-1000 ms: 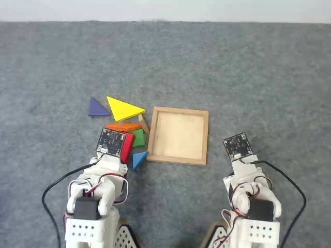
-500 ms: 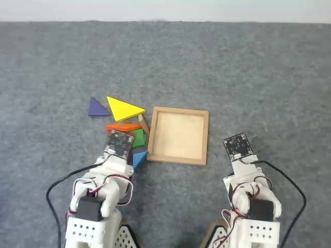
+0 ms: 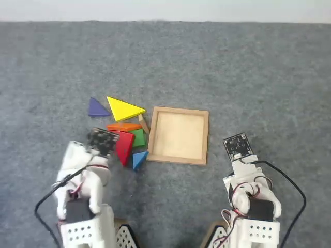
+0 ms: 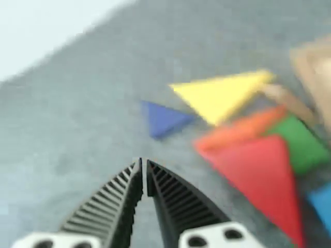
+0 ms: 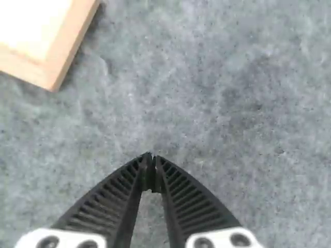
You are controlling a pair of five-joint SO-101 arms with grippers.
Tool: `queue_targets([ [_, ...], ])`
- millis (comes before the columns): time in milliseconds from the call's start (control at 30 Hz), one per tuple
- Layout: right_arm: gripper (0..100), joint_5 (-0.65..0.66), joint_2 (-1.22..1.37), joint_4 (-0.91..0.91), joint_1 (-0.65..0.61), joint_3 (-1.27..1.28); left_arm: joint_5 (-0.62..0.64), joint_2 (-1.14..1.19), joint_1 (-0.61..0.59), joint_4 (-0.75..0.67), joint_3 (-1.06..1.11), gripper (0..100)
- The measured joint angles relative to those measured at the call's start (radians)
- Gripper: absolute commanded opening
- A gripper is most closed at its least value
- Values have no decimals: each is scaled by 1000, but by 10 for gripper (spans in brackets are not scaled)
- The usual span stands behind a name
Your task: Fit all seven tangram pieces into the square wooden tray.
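**Fingers (image 4: 121, 194) clenched on nothing, tray (image 3: 181, 109) bare**

Both grippers are pressed closed and hold nothing. The left gripper (image 4: 143, 163) hangs over the grey mat (image 3: 232, 62), just beside the red triangle (image 3: 123, 145), with the purple triangle (image 3: 96, 108) ahead of it. The right gripper (image 5: 151, 157) sits over the mat near a corner of the tray. All seven pieces lie outside the tray on its left. The yellow triangle (image 3: 123, 108), orange piece (image 3: 124, 126), green square (image 3: 138, 137), blue triangle (image 3: 138, 158) and tan piece (image 3: 143, 124) crowd together with the red one, while the purple one lies apart. The job looks to be at its first pick. Next, the left jaws likely need to spread and settle across a piece's edges; the lone purple triangle seems easiest.
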Motion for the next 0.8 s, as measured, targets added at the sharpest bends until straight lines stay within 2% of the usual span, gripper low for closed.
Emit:
queue_targets([
  [200, 8, 0, 0, 0, 0, 0, 0, 87, -26, 255, -405, 13],
  [467, 8, 0, 0, 0, 0, 0, 54, 721, -26, 605, -956, 13],
  [567, 8, 0, 0, 0, 0, 0, 63, 962, -14, 709, -1096, 13],
  [700, 8, 0, 0, 0, 0, 0, 112, 1169, 48, 726, -1115, 13],
  [800, 8, 0, 0, 0, 0, 0, 198, 1249, 94, 646, -1073, 21],
])
